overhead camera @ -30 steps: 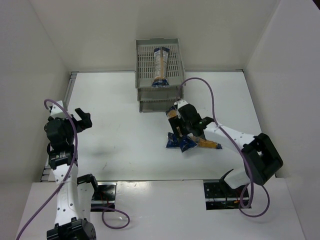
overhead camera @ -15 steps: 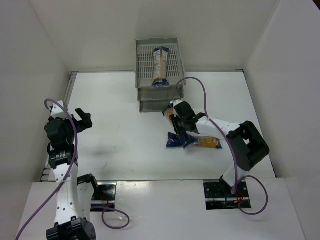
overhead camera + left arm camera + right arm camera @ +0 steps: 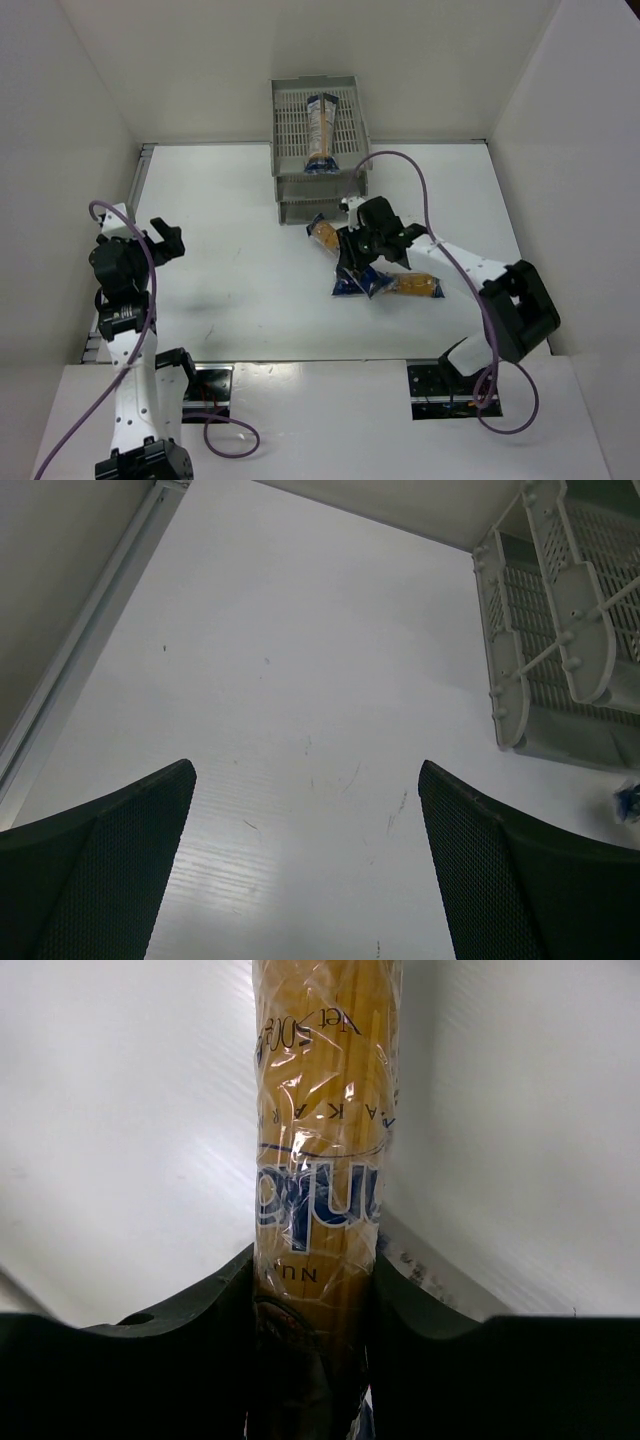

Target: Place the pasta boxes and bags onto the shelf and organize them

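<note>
One of three is shelved: a long tan plastic pasta pack with dark blue ends [image 3: 321, 133] lies on the top tray of the grey slotted three-tier plastic rack [image 3: 290, 120]. My right gripper [image 3: 355, 248] pinches a second, yellow-orange pack [image 3: 322, 1110] just in front of the lower tiers. The third pack [image 3: 410, 286] lies on the white table [image 3: 230, 200] beside it, not yet picked up, and my left gripper [image 3: 305, 770] hangs spread and empty, well apart.

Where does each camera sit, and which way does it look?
Top external: above and behind, looking down at white table, both arms and grey plastic three-tier mesh rack.
Left wrist: on the left arm, facing table and rack; its dark open jaws show.
Right wrist: looks along its jaws, shut on a long yellow plastic-wrapped pasta pack.
Top and left wrist share the rack.
</note>
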Controlling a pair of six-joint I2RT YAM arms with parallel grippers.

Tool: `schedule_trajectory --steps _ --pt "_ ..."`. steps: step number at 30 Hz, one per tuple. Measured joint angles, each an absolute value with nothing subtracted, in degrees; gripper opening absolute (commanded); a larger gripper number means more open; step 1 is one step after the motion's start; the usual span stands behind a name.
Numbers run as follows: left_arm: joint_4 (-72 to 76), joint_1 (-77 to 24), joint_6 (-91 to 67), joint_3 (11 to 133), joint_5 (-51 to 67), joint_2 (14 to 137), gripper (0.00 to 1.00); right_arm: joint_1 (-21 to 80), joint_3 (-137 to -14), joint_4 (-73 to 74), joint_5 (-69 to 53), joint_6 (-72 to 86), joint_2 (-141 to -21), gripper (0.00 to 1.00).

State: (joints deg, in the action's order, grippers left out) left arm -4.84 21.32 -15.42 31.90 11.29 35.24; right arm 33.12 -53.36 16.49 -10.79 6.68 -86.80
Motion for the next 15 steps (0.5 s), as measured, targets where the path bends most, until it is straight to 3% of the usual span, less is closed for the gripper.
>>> schedule_trajectory --steps 8,15 --pt "-4.82 21.34 -15.42 31.7 11.22 33.23 0.99 33.12 -53.69 16.51 -15.75 7.35 -74.35 0.0" --pt "-4.78 21.34 -15.42 31.7 11.2 32.45 0.99 33.12 -54.04 16.21 -12.47 13.61 -72.84 0.0"
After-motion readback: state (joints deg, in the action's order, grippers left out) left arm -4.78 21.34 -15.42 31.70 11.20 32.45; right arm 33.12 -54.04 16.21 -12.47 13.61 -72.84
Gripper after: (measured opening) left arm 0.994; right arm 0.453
